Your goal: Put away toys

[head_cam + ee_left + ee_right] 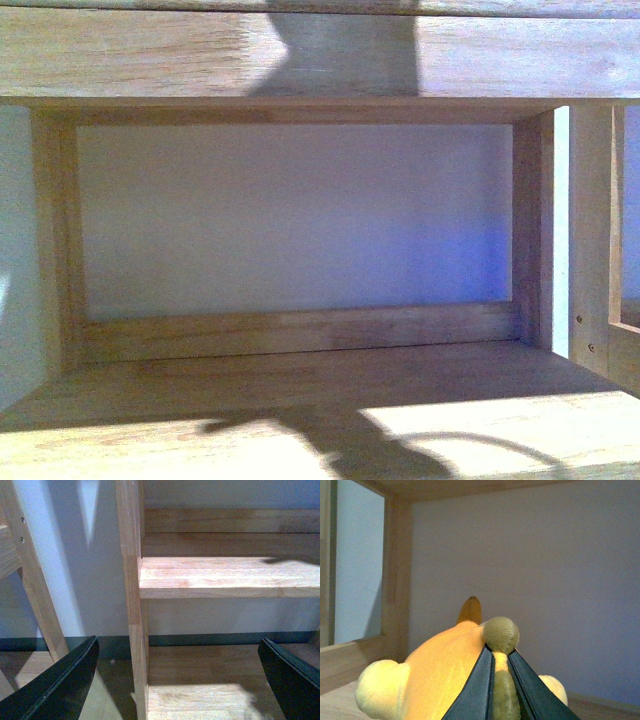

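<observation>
In the right wrist view an orange-yellow plush toy [437, 665] fills the foreground, with a pale rounded paw [377, 687] and an olive-tan tuft [501, 634]. My right gripper [500, 656] is shut on the plush toy, its dark fingers [477, 690] pinching a strip of fur just under the tuft. The toy is inside a wooden shelf compartment in front of a grey back panel. In the left wrist view my left gripper [180, 647] stands open, its black fingers [65, 682] wide apart with nothing between them. No toy and neither arm shows in the front view; only shadows fall on the shelf.
The front view faces an open wooden shelf compartment [300, 380] with a pale back panel [290, 210] and a board above. A wooden upright post [132, 605] stands between the left fingers, with a shelf board [225, 577] behind it. A side frame [395, 575] borders the right compartment.
</observation>
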Robot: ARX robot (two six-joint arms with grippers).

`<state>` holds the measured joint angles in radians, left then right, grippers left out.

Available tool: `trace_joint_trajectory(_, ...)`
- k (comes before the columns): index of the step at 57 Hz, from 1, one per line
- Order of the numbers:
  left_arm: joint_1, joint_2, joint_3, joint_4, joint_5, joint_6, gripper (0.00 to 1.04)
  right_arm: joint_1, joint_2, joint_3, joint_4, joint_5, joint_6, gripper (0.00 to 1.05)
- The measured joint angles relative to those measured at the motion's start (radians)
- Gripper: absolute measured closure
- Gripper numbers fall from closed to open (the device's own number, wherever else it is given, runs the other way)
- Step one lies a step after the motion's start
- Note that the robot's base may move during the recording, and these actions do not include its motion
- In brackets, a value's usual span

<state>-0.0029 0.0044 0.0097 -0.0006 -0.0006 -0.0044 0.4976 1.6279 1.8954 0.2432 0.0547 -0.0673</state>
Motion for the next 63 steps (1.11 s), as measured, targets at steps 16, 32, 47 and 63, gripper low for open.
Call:
trace_joint_trajectory(16,0.0,0.0,0.0,0.0,0.0,0.0,0.06,0.057,0.131,0.148,-0.034,0.031,0.003,0.99)
trace_joint_trajectory(32,0.0,0.0,0.0,0.0,0.0,0.0,0.06,0.143,0.275,0.356,-0.101,0.05,0.003,0.99)
trace_joint_trajectory(47,0.0,0.0,0.0,0.0,0.0,0.0,0.06,0.184,0.404,0.554,-0.173,0.053,0.007,0.99)
trace_joint_trajectory(63,0.0,0.0,0.0,0.0,0.0,0.0,0.06,0.199,0.619,0.896,-0.34,0.045,0.03,0.99)
